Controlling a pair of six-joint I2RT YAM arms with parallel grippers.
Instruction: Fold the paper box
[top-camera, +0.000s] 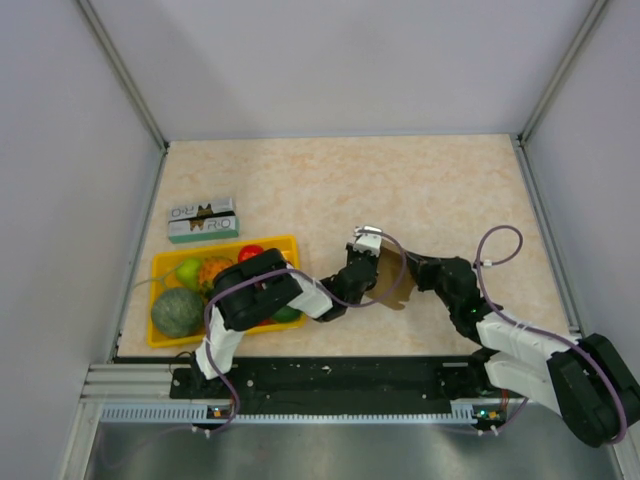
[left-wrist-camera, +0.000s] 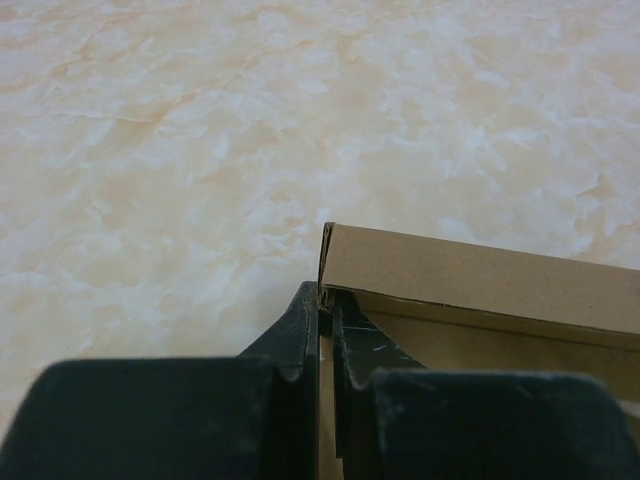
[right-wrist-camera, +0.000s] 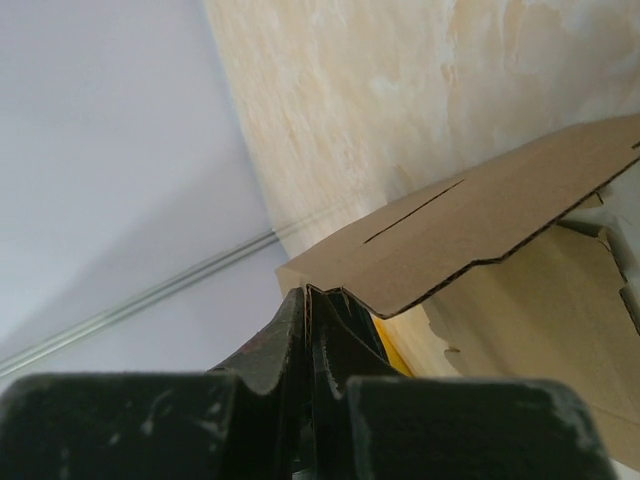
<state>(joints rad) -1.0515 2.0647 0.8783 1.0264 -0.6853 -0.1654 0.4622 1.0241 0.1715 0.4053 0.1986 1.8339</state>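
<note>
The paper box (top-camera: 393, 281) is brown cardboard, partly folded, held up off the table between both arms at centre. My left gripper (top-camera: 373, 266) reaches it from the left. In the left wrist view my left gripper (left-wrist-camera: 328, 300) is shut, with the corner of an upright wall of the paper box (left-wrist-camera: 480, 275) between its fingers. My right gripper (top-camera: 406, 272) comes in from the right. In the right wrist view my right gripper (right-wrist-camera: 310, 296) is shut on a thin edge of the paper box (right-wrist-camera: 480, 220), whose slotted flap spreads out to the right.
A yellow tray (top-camera: 270, 241) with a green melon (top-camera: 178, 312), apples and other fruit sits at the left, partly under my left arm. A green-and-white carton (top-camera: 203, 221) lies behind it. White walls enclose the marble table.
</note>
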